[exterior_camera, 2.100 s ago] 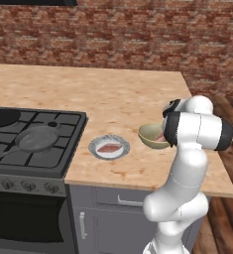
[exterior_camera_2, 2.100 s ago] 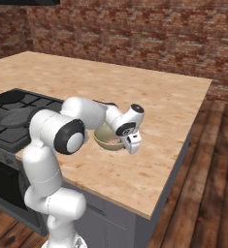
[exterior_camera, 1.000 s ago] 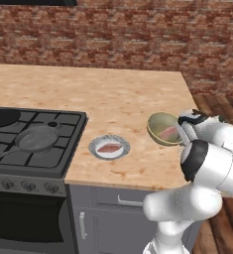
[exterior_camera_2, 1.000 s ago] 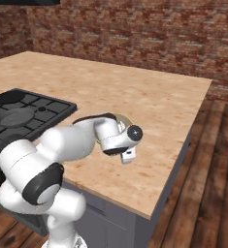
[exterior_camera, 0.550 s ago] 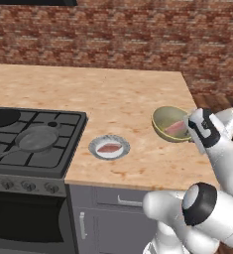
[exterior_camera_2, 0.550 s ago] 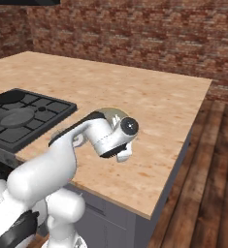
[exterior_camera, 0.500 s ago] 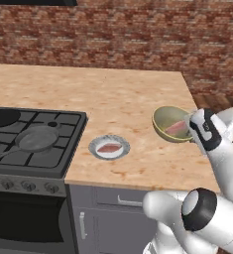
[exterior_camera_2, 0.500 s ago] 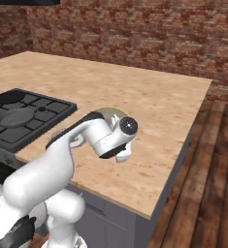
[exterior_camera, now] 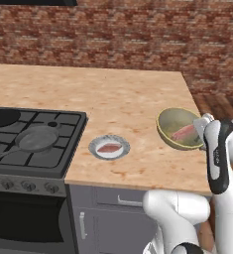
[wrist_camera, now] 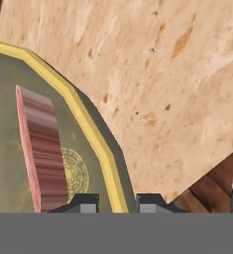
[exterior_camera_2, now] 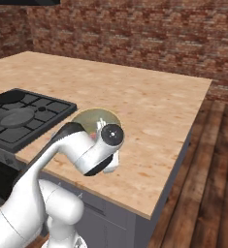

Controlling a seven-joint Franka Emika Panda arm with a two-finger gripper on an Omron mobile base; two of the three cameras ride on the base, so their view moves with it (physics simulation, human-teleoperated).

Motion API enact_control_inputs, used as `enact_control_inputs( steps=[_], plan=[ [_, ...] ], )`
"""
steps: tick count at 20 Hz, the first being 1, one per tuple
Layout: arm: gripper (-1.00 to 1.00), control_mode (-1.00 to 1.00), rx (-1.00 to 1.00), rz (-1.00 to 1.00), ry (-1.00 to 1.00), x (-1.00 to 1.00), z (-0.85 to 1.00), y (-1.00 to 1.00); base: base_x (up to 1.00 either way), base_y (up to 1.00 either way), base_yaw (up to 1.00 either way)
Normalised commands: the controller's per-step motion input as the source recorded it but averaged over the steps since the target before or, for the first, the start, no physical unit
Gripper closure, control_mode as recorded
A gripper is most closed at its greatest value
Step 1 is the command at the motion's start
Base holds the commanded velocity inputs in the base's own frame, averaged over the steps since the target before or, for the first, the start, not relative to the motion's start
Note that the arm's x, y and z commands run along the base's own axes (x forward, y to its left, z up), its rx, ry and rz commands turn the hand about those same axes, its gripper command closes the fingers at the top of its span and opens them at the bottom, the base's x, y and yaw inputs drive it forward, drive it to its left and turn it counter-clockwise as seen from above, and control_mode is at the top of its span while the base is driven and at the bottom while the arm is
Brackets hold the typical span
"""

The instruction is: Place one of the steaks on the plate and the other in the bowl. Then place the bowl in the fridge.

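The olive-tan bowl [exterior_camera: 173, 124] hangs tilted above the counter's right end, with one pinkish steak [exterior_camera: 184, 133] lying inside it. My gripper [exterior_camera: 202, 133] is shut on the bowl's right rim. In the hand view the yellowish rim of the bowl [wrist_camera: 4, 124] runs between my fingertips [wrist_camera: 86, 201], and the steak [wrist_camera: 41, 154] lies just left of them. From the right base view the bowl [exterior_camera_2: 92, 116] peeks out behind my wrist. The other steak [exterior_camera: 109, 148] rests on the small plate [exterior_camera: 93, 148] near the stove. The fridge is out of view.
A stove [exterior_camera: 63, 149] with a grey pan [exterior_camera: 36, 139] and a black skillet [exterior_camera: 1, 118] fills the counter's left part. The wooden counter [exterior_camera: 123, 94] ends just right of the bowl, above a wood floor [exterior_camera_2: 207, 193]. A brick wall stands behind.
The bowl has left the counter beside the plate and swung right and up, now tilted at the counter's right edge. The arm has turned with it. The plate has not moved.
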Motion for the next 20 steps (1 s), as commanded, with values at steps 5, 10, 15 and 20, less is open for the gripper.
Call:
enact_control_inputs(
  steps=[5,10,15,20],
  plan=[
    [1.0,-1.0,0.0,0.0,-0.01,-0.64,0.34,0.15,0.0,0.0,0.0],
    [1.0,-1.0,-0.01,0.0,0.02,-0.48,0.22,0.04,0.0,0.0,0.0],
    [1.0,-1.0,-0.08,0.04,0.14,-0.28,0.22,0.12,0.0,0.0,0.0],
    [1.0,-1.0,-0.1,0.1,0.14,-0.13,0.18,0.2,0.0,0.0,0.0]
  ],
)
